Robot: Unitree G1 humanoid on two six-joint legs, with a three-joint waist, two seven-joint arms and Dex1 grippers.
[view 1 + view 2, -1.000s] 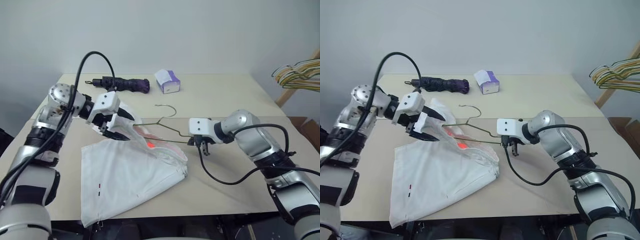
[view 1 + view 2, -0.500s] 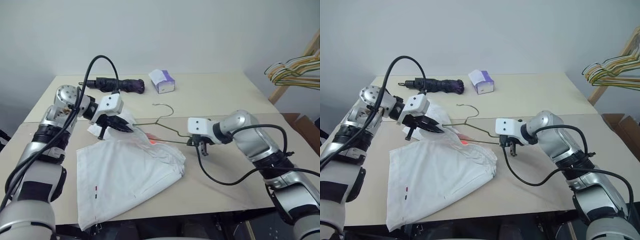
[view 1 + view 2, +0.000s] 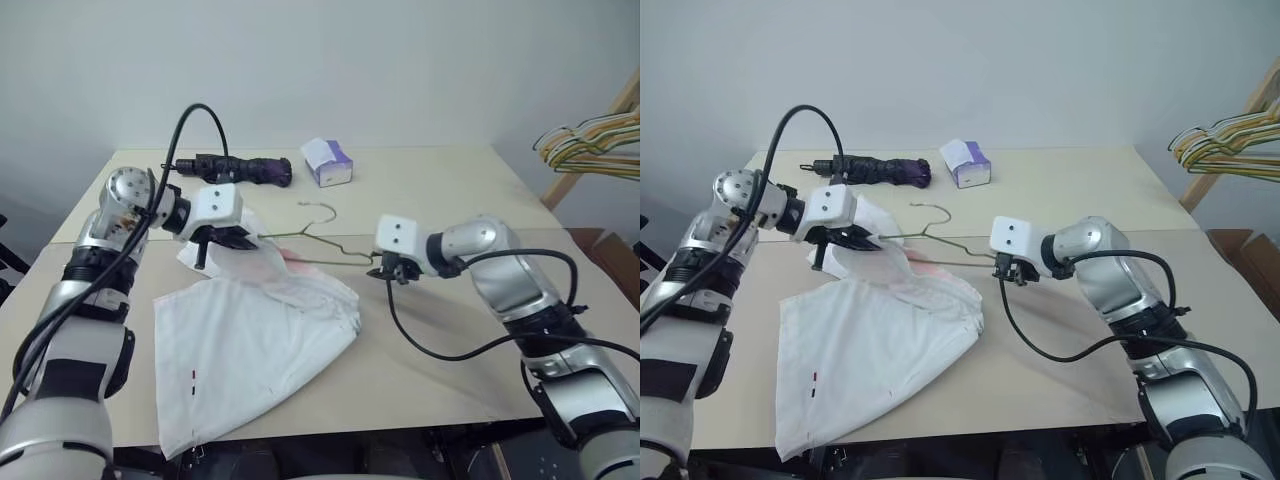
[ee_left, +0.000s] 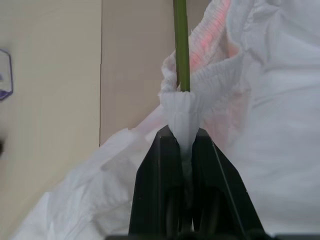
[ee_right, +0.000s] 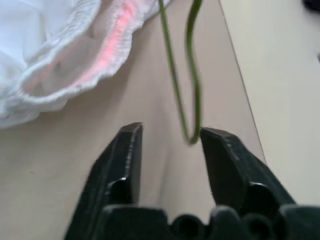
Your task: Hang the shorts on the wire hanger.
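The left gripper (image 4: 185,145) pinched the gathered waistband of the white cloth shorts (image 3: 250,340), apparently to thread it onto the thin olive-grey wire hanger (image 3: 320,245), whose end sat between the right gripper's (image 5: 167,135) parted jaws above the beige table (image 3: 450,330).

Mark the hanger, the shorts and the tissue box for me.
hanger (image 3: 322,208): left eye view, on its hook.
shorts (image 3: 250,345): left eye view, on the flat cloth of a leg.
tissue box (image 3: 330,161): left eye view, on its top.
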